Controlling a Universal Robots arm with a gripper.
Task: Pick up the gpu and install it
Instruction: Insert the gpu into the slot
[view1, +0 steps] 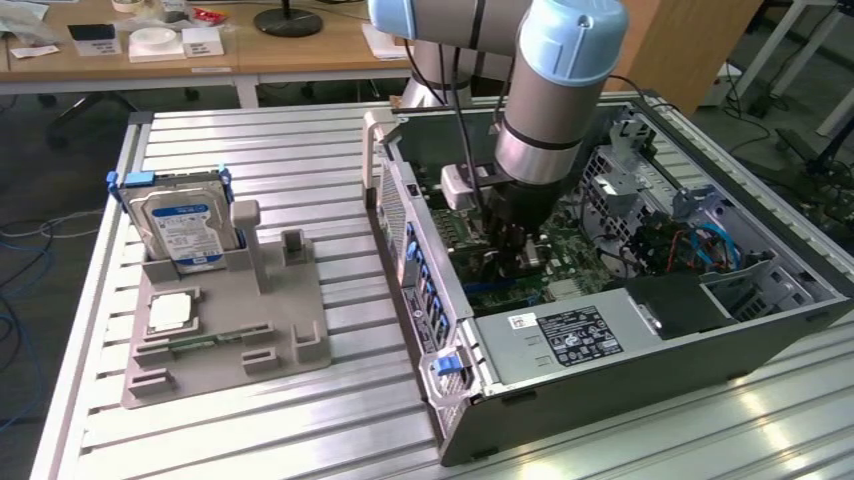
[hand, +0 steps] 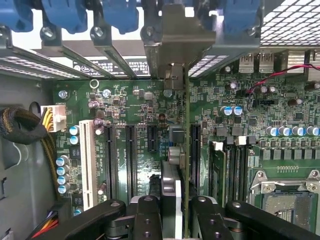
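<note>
The gpu stands edge-on over the green motherboard, its silver end bracket up against the case's rear slot openings. My gripper is shut on the card, one black finger on each side of it. The card's lower edge runs close beside a long black expansion slot; I cannot tell whether it is seated. In the exterior view, the arm reaches down into the open PC case and the gripper is low over the motherboard, the card mostly hidden behind it.
Blue slot latches line the case's rear wall. Yellow and black cables lie beside the board, and the CPU socket is near. Outside the case, a grey fixture holds a blue-labelled hard drive and a silver CPU chip.
</note>
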